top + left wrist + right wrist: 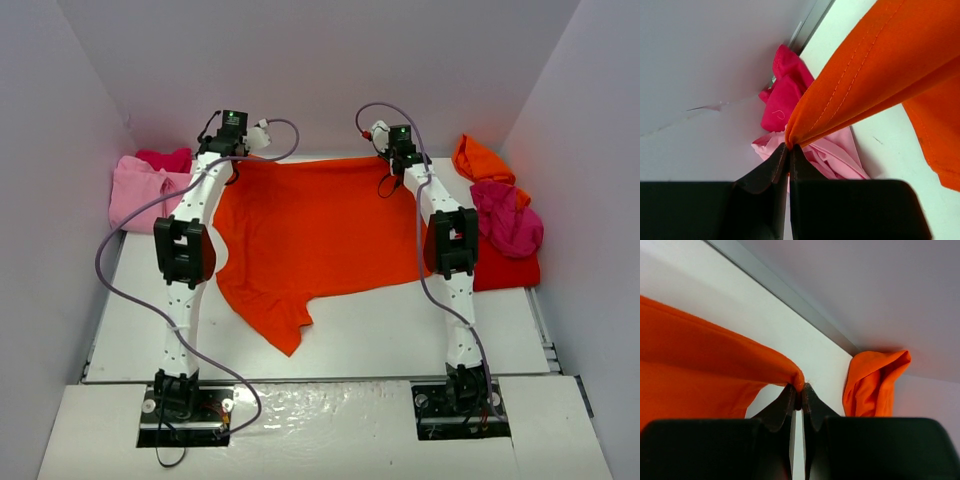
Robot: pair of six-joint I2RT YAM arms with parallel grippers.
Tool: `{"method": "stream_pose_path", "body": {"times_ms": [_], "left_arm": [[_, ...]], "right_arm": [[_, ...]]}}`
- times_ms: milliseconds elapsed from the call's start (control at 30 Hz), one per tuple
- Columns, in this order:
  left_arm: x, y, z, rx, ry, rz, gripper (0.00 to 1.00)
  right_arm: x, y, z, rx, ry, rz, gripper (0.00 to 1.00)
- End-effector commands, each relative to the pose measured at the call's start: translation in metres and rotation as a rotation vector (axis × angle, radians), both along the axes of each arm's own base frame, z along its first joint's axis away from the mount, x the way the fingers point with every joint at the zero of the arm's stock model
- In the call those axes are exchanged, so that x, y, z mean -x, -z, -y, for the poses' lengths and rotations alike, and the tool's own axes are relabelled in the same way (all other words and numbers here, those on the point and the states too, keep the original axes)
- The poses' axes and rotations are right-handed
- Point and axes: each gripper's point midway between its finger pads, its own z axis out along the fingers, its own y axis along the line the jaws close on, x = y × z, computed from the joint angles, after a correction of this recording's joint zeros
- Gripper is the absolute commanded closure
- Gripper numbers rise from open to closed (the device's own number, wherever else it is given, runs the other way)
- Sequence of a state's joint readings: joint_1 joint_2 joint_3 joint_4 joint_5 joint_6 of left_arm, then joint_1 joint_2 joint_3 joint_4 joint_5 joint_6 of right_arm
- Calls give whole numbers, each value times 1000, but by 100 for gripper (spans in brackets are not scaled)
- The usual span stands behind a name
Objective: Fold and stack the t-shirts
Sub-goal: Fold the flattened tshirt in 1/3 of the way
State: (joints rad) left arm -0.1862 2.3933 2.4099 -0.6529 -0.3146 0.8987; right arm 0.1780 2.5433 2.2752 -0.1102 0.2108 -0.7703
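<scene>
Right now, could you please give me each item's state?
orange-red t-shirt: spread out, far corners pinched
left gripper: shut on it
right gripper: shut on it
pink tee: crumpled
left magenta tee: crumpled
orange tee: crumpled
right magenta tee: crumpled
red tee: flat, partly covered

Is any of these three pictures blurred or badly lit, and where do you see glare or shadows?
Top external: even, soft light, sharp; faint sheen on the near white board. Left wrist: fingers dark and featureless, orange-red t-shirt stitching sharp. Right wrist: fingers equally dark, orange t-shirt in the corner slightly soft.
</scene>
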Motion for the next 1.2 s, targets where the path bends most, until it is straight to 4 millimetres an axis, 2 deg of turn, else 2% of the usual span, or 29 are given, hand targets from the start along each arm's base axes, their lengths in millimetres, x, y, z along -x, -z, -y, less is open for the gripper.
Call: {"method": "stream_pose_path", "body": {"times_ms": [0, 133, 200, 267, 367, 600, 733, 833, 867, 900, 933, 967, 1000, 1033, 1100, 1167], "left_arm": [[34, -115, 3, -40, 4, 166, 100], [58, -127, 15, -83, 38, 145, 100], [69, -116, 18, -120, 60, 94, 100], [82, -121, 24, -136, 82, 83, 100], [99, -111, 29, -160, 106, 31, 100], [154, -68, 36, -218, 177, -231, 100], [197, -37, 34, -244, 211, -445, 100], [221, -21, 31, -237, 212, -540, 100], [230, -16, 30, -232, 216, -572, 100], [241, -12, 31, -224, 230, -614, 99], [248, -7, 32, -212, 237, -646, 94], [258, -3, 32, -192, 233, -680, 80], [268, -1, 33, -166, 230, -711, 65], [274, 0, 37, -131, 238, -732, 54], [284, 1, 46, -64, 260, -749, 48], [298, -10, 55, 23, 295, -745, 46]], "right_arm": [[0, -81, -6, -21, -45, 147, 100], [11, -82, -8, -13, -62, 126, 100], [18, -80, -9, -9, -72, 109, 100], [23, -80, -8, -6, -76, 99, 100], [36, -77, -8, 9, -96, 70, 100], [67, -74, -11, 48, -150, -16, 100], [87, -63, -14, 59, -185, -115, 100], [115, -45, -12, 80, -211, -235, 99], [124, -39, -11, 88, -219, -271, 88], [134, -32, -10, 95, -235, -315, 66], [144, -26, -8, 105, -251, -360, 35], [155, -18, -7, 118, -271, -416, 25], [167, -10, -6, 127, -290, -473, 22], [179, -3, -5, 130, -306, -524, 20], [195, 8, -3, 129, -322, -592, 14], [209, 10, 0, 111, -337, -632, 10]]}}
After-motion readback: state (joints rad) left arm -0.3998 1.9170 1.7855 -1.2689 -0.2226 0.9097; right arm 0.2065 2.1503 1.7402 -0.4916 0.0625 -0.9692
